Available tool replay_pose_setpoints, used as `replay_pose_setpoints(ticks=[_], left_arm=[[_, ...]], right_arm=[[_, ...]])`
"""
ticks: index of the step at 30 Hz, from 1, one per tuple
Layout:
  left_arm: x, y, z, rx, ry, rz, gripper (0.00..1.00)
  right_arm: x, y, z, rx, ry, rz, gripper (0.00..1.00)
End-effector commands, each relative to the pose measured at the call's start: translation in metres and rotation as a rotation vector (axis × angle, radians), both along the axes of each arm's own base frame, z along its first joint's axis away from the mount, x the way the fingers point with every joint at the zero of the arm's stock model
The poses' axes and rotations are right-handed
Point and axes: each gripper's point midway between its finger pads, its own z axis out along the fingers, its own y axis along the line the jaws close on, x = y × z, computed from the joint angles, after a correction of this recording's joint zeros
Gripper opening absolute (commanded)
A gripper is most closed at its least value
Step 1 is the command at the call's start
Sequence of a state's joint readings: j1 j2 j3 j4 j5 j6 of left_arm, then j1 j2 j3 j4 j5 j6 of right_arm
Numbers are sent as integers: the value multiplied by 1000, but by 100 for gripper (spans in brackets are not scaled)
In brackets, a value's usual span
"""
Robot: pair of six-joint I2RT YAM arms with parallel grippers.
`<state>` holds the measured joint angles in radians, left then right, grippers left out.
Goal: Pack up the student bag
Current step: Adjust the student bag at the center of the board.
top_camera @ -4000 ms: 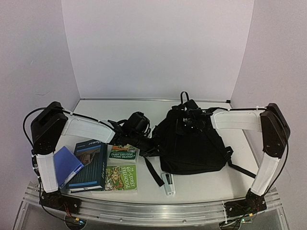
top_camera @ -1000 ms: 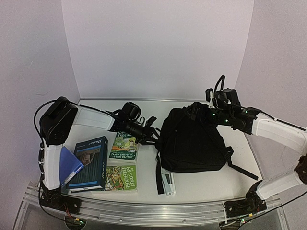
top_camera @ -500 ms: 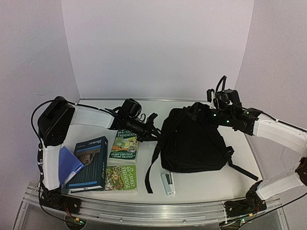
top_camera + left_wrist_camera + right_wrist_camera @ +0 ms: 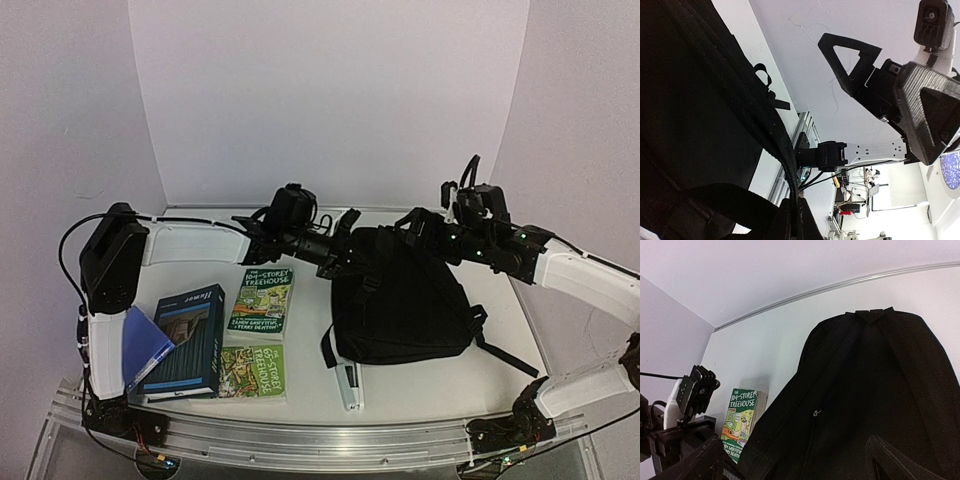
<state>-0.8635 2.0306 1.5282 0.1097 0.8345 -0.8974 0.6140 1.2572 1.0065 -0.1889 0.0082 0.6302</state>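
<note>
Looking down on a white bench (image 4: 430, 385) boxed in by pale lilac walls (image 4: 330, 100), with an aluminium rail (image 4: 330, 440) edging the near side. Finding the black student bag (image 4: 400, 310) slumping right of centre on the bench, beside books (image 4: 262, 300) to its left. Pinching a strap at the bag's upper left in the clenched left pincer (image 4: 350, 262); holding the right pincer (image 4: 420, 232) spread wide over the bag's far right corner.

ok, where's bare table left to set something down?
Bare table in front of the student bag, between the white device and the bag's trailing strap, up to the front rail. Left side is crowded: three books and a blue folder.
</note>
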Motion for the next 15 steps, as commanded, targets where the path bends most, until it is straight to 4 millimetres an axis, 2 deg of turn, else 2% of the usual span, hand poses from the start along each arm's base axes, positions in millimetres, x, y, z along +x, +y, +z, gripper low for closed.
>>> replay_pose_setpoints(ticks=[1, 4, 7, 11, 15], left_arm=[[-10, -29, -8, -12, 22, -18, 8], [-20, -40, -18, -4, 31, -42, 20], [-25, -41, -14, 4, 3, -56, 37], [-20, -23, -4, 98, -132, -19, 63], [-8, 5, 8, 190, -234, 38, 80]], right_arm=[[5, -18, -1, -37, -11, -105, 97], [8, -23, -9, -72, 10, -132, 97], [11, -25, -21, -101, 41, -156, 97], [15, -30, -32, -124, 62, -197, 98], [18, -32, -36, -141, 65, -217, 98]])
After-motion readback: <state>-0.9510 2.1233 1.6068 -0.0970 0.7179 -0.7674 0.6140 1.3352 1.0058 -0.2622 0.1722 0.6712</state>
